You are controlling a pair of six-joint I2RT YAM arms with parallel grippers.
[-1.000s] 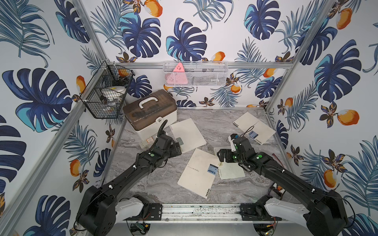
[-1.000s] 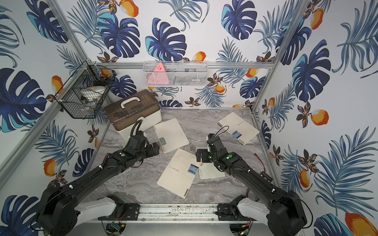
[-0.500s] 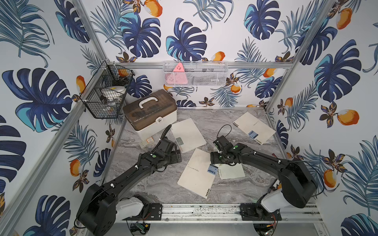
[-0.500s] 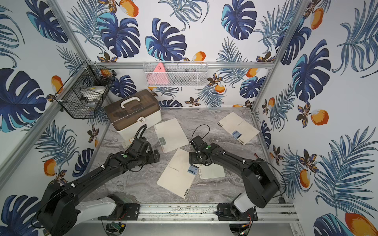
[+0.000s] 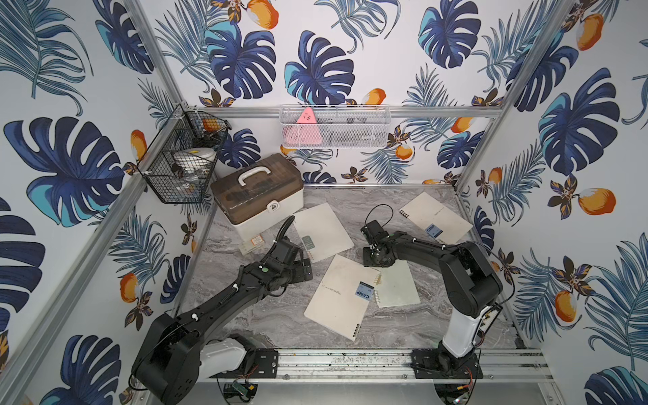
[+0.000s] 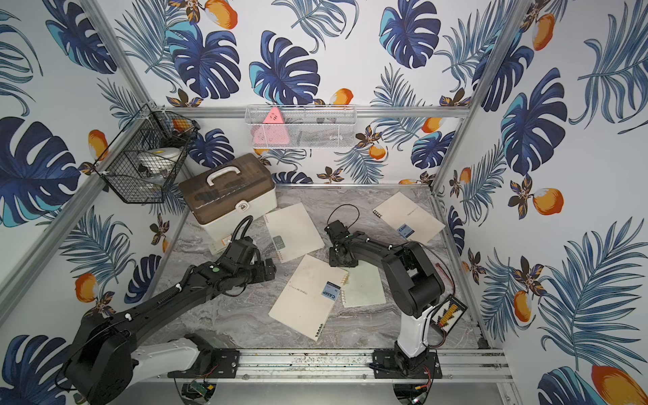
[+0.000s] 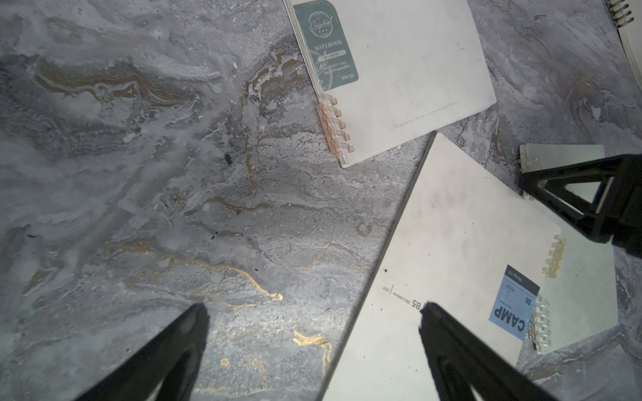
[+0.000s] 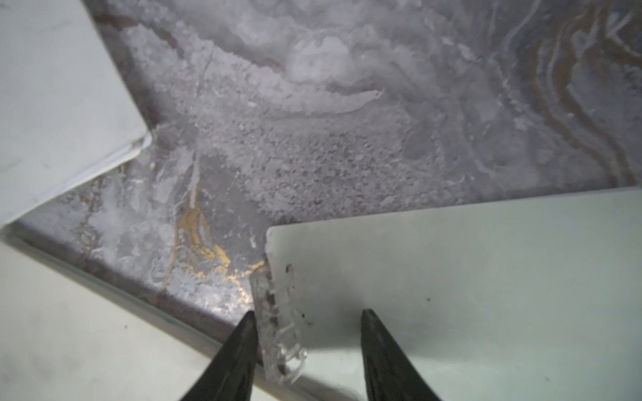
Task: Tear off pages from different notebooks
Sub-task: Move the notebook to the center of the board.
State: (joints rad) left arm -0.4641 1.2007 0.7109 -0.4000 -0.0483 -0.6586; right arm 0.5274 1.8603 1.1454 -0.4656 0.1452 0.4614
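The marble worktop (image 5: 266,319) carries everything lying flat, with the brown-lidded box (image 5: 257,196) pushed into its back-left corner, clear of both arms. Four notebooks lie closed and spread out, which I judge lets each be reached singly. One CAMP notebook (image 5: 434,217) sits by the back-right corner, and the middle CAMP notebook (image 5: 336,298) lies slanted near the centre, reaching toward the front edge. The green-labelled notebook (image 5: 322,228) is just in front of the box. The small pale notebook (image 5: 399,287) lies against the middle CAMP notebook's right side, bound edge toward it. No loose page shows, so the pages appear to be in their bindings. The right pincer (image 8: 307,312) stands low at the small pale notebook's back corner, about half open. Its jaws straddle the clear plastic binding (image 8: 278,330), one finger on the worktop side and one over the cover, with nothing clamped yet. That looks like a set-up to catch the bound edge. The left pincer (image 7: 314,307) hovers spread wide and empty across the middle CAMP notebook's left edge, probably ready to press it down. Three notebook corners crowd the right pincer, so room there is tight. Bare marble lies open along the left edge, and some toward the front-right corner.
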